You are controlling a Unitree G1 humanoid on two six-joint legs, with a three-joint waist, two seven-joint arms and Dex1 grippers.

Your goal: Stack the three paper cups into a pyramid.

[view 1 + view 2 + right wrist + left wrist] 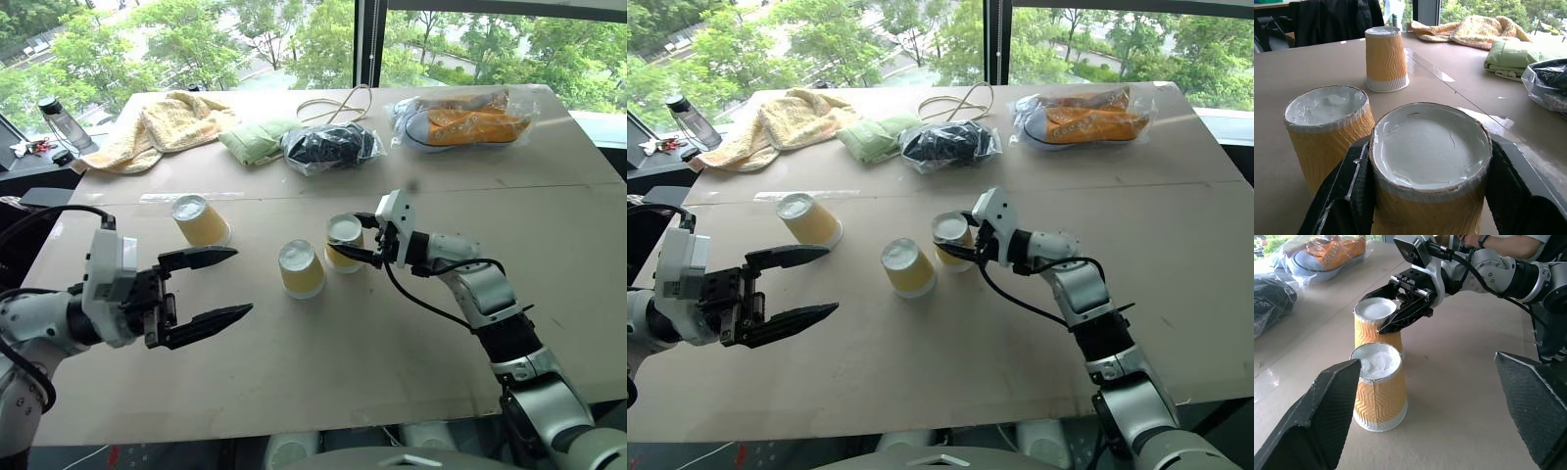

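1. The table [323, 392] was a pale brown board with a taped seam running across it, standing against tall windows that looked out on green trees.
2. Along its far edge lay a yellow towel [162, 122], a folded green cloth [257, 139], a white cord [338, 103], a dark bagged bundle [331, 147] and bagged orange shoes [468, 122]; a water bottle [61, 122] stood off the far left corner.
3. All three cups stood upside down, white bases up, none stacked.
4. My right end effector [351, 245] was clenched on the right cup [344, 235], one finger on each side of it.
5. The middle cup [300, 268] stood just beside that one, nearer me and a little to the left; I could not tell whether they touched.
6. The left cup [201, 220] stood well apart from them, near the seam.
7. My left end effector [227, 284] was released, its fingers spread wide with nothing between them, hanging over the table's near left part and pointing toward the middle cup.
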